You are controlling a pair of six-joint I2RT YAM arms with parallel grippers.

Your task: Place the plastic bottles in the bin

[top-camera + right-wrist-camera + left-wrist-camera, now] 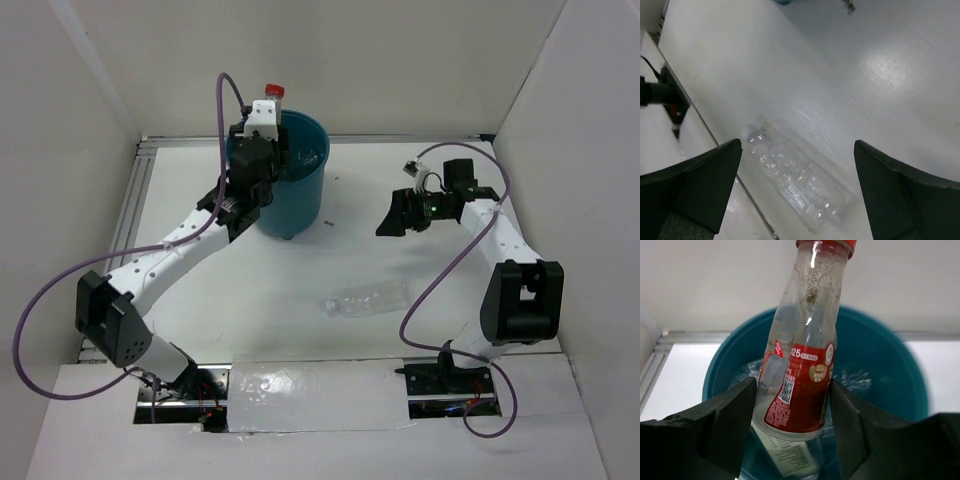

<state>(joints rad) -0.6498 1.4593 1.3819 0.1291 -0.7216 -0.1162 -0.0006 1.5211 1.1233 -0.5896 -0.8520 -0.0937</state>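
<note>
My left gripper is opening around a clear bottle with a red cap, upright over the round teal-blue bin. In the left wrist view the fingers are opening around the bottle's red label above the bin's rim. Another clear bottle with a white label lies inside the bin. A crushed clear bottle lies on the table near the front. My right gripper is open and empty, above and behind it. In the right wrist view that bottle lies between the open fingers.
White walls enclose the table on the left, back and right. A metal rail runs along the left edge. A shiny sheet covers the front edge between the arm bases. A small dark bit lies right of the bin.
</note>
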